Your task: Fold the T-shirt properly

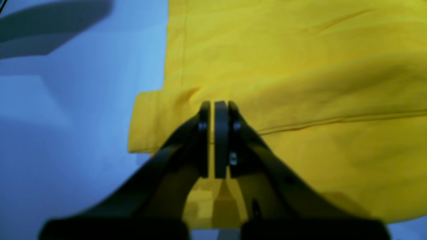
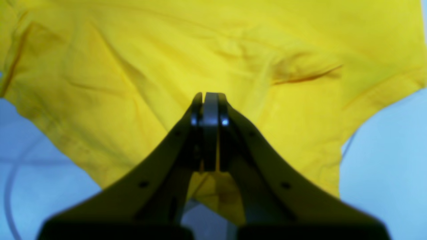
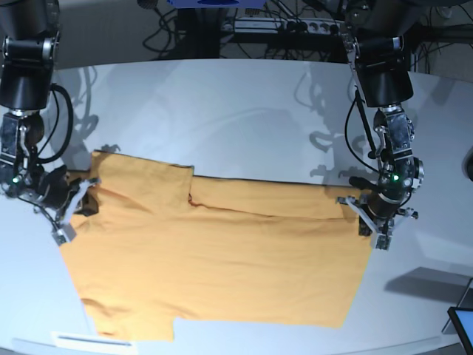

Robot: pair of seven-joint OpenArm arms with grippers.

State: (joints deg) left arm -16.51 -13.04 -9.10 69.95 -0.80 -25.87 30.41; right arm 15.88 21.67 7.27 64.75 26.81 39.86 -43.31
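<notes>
Pinching T-shirt point(image 3: 214, 259) edges: left fingers point(image 1: 215, 106), right fingers point(image 2: 206, 98) both clamped; table point(image 3: 244, 118) beneath.

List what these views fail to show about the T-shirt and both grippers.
- Left wrist: left gripper hides the T-shirt beneath; blurred.
- Right wrist: right gripper covers the hem; cloth pinch unclear.
- Base: T-shirt's lower edge near the frame edge; small marks unreadable.

White rounded table point(image 3: 244, 111) fills most of base view, glossy, soft light from above. Grey shadows of cabling fall on it near the far side. Behind the far edge: dark backdrop, tangle of black cables point(image 3: 185, 29), a power strip point(image 3: 295, 26). Corner of a screen point(image 3: 463, 325) at lower right. Wrist views show table bluish.
</notes>
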